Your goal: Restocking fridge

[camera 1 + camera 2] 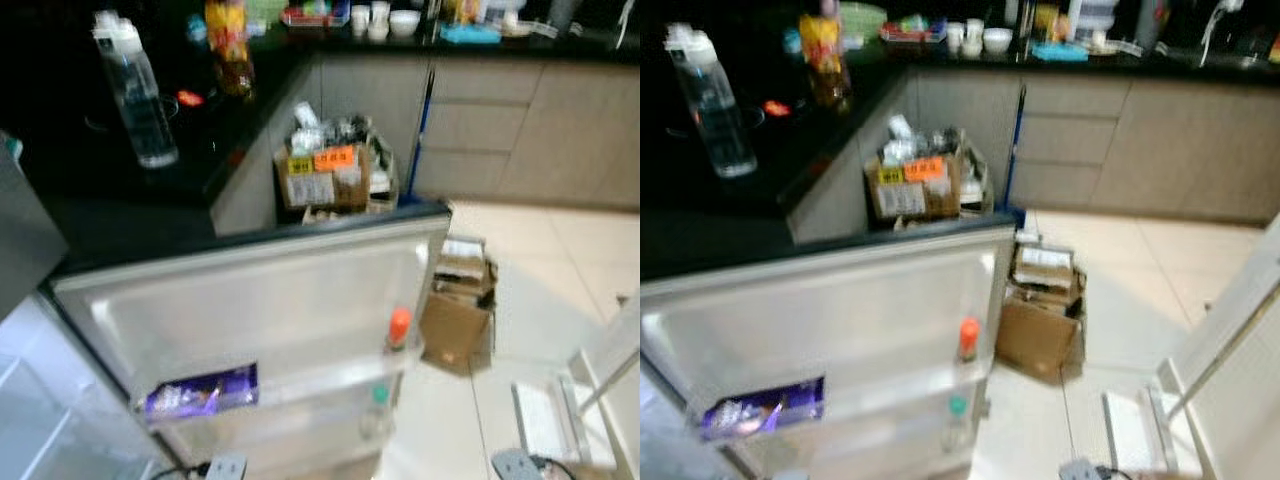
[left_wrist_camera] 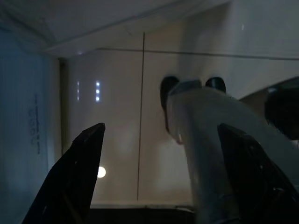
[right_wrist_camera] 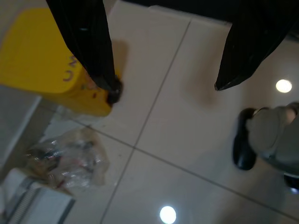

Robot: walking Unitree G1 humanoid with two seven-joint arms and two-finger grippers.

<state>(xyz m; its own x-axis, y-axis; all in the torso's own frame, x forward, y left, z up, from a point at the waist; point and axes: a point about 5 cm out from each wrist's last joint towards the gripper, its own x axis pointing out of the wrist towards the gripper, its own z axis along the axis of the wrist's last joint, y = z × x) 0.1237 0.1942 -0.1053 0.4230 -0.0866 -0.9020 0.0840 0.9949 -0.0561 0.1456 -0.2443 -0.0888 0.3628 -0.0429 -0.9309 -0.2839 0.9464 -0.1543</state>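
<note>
While both arms move, left gripper [image 2: 154, 172] and right gripper [image 3: 163, 60] gape empty over floor tiles; fridge door [image 1: 270, 300] stands open for loading.

fridge door shelf [image 1: 300, 385], purple packet [image 1: 200, 392], orange-capped bottle [image 1: 398, 330]

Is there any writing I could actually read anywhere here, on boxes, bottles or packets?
"UN": purple letters on the yellow plastic container, the rest hidden behind an end effector finger.
Orange and yellow stickers on the brown cardboard box: too blurred to read.
Purple snack packet in the open fridge door: print illegible.
</note>
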